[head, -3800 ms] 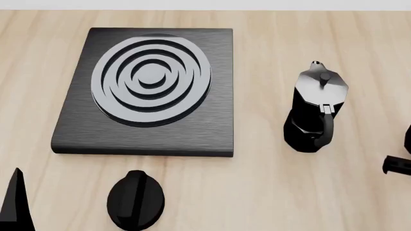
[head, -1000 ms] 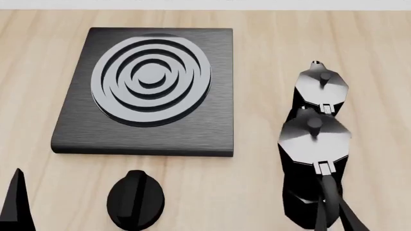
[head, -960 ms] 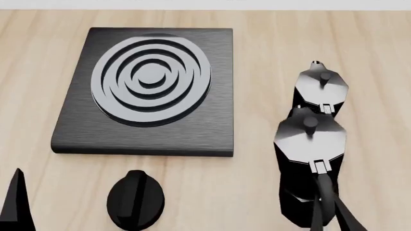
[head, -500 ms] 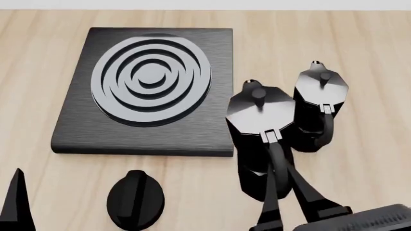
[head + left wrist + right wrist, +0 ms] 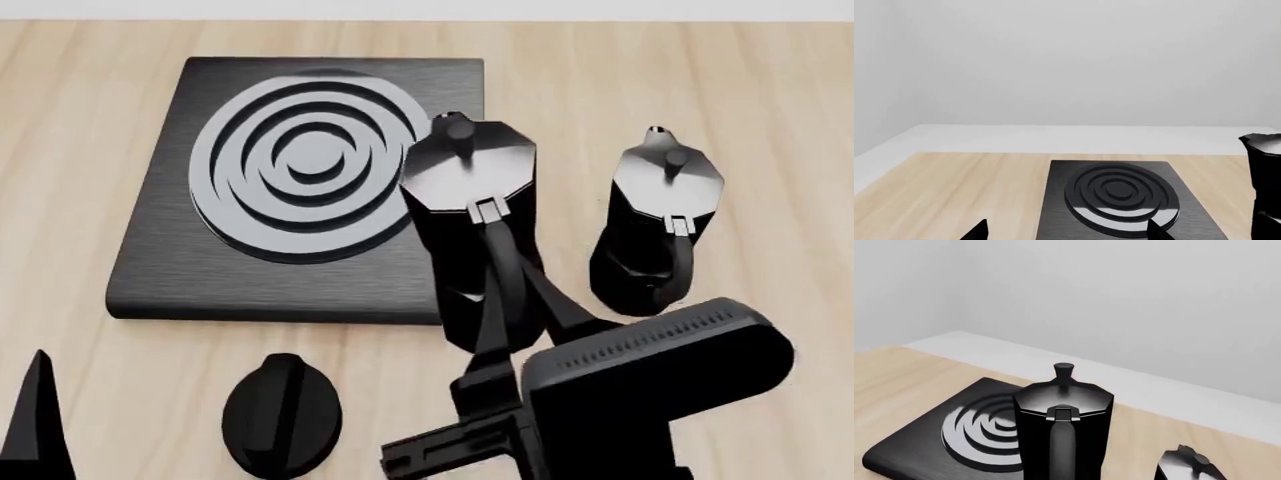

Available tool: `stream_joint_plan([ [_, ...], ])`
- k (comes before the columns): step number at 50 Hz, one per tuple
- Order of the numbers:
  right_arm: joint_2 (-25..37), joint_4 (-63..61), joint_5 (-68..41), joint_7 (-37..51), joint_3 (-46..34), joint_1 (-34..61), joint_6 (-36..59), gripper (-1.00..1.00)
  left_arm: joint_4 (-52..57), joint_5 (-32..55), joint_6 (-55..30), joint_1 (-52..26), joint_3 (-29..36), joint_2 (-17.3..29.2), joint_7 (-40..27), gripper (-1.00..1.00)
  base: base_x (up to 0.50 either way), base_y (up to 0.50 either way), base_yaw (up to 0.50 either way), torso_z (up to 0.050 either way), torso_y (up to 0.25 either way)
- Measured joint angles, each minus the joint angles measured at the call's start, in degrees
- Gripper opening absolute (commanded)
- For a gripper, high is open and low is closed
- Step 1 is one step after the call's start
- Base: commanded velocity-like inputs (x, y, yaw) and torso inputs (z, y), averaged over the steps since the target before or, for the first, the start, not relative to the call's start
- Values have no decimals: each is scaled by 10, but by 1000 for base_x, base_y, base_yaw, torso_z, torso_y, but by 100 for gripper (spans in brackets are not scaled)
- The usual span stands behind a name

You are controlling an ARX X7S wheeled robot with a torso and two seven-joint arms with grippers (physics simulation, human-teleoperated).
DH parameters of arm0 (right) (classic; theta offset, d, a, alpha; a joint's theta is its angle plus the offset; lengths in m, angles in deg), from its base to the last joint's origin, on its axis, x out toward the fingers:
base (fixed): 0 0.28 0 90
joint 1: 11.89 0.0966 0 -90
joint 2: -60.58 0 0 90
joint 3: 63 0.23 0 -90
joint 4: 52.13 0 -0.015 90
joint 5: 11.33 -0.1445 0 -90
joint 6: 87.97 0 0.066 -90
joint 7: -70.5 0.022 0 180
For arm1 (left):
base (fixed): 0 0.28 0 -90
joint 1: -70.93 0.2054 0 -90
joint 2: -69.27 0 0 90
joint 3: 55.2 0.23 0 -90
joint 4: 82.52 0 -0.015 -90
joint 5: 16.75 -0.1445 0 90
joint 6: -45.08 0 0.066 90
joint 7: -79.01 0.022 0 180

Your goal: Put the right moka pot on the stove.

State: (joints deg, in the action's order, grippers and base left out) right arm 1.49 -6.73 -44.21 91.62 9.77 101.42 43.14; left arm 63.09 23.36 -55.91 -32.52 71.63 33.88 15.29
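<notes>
Pale wooden worktop (image 5: 747,80) lies bare around our stove (image 5: 174,270). Our right gripper (image 5: 514,300) hides its jaws, clenched on the left moka pot (image 5: 467,180) at the stove's right edge, apart from the twin pot (image 5: 661,215). Our left gripper (image 5: 1064,232) shows only two spread tips.

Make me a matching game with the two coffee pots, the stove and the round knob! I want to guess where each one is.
Things:
1. held moka pot
2. other moka pot
3. stove
4. black knob

Places:
A. flat on the table, left of both pots
B. standing alone on the wood, farthest right
C. on the table in front of the stove, nearest the robot
D. gripped by its handle in the right gripper, at the stove's right edge

Pairs: 1-D, 2-B, 3-A, 4-C
</notes>
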Motion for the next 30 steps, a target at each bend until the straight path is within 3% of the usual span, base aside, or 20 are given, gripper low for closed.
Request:
stream_joint_plan([
  [30, -85, 203, 23, -53, -53, 155, -24, -100, 1, -4, 6, -1, 5, 4, -2, 100, 0, 0, 0, 0, 1],
])
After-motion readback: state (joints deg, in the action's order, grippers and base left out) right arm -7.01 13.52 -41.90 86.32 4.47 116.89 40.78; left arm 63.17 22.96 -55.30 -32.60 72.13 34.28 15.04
